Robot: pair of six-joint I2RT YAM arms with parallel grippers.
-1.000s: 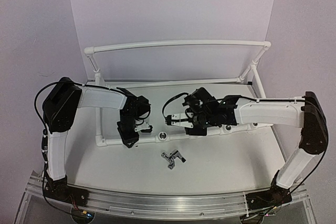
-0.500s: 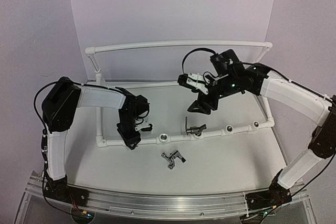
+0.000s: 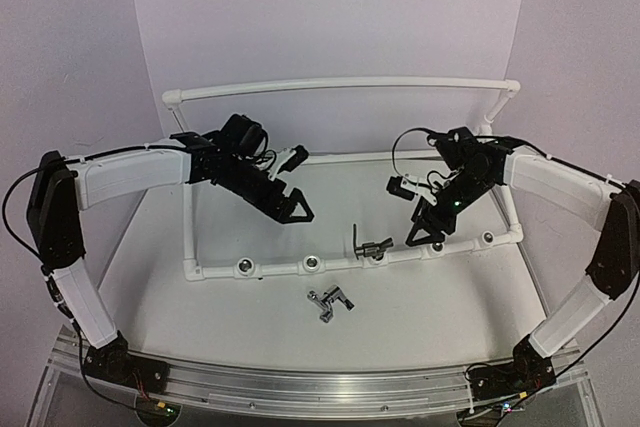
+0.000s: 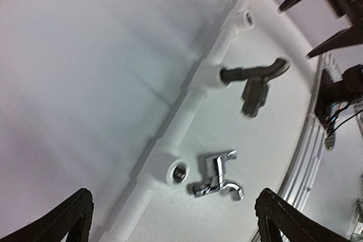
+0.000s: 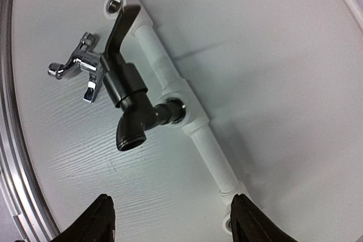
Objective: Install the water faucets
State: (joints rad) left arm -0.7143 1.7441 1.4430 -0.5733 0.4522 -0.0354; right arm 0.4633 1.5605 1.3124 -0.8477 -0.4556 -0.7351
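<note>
Left arm [image 3: 130,172] lifted off frame [image 3: 275,269], fingers [image 4: 65,222] spread.

Two small metal water faucets: one dark grey faucet [image 3: 373,245] and one shiny chrome faucet [image 3: 330,302], the chrome one nearer the desk's [image 3: 450,307] near edge. One white plastic pipe frame [image 3: 340,85] with five round silver-ringed sockets [image 3: 312,263] along its front pipe. Two black end effectors: left end effector [image 3: 298,209] and right end effector [image 3: 425,232].
</note>
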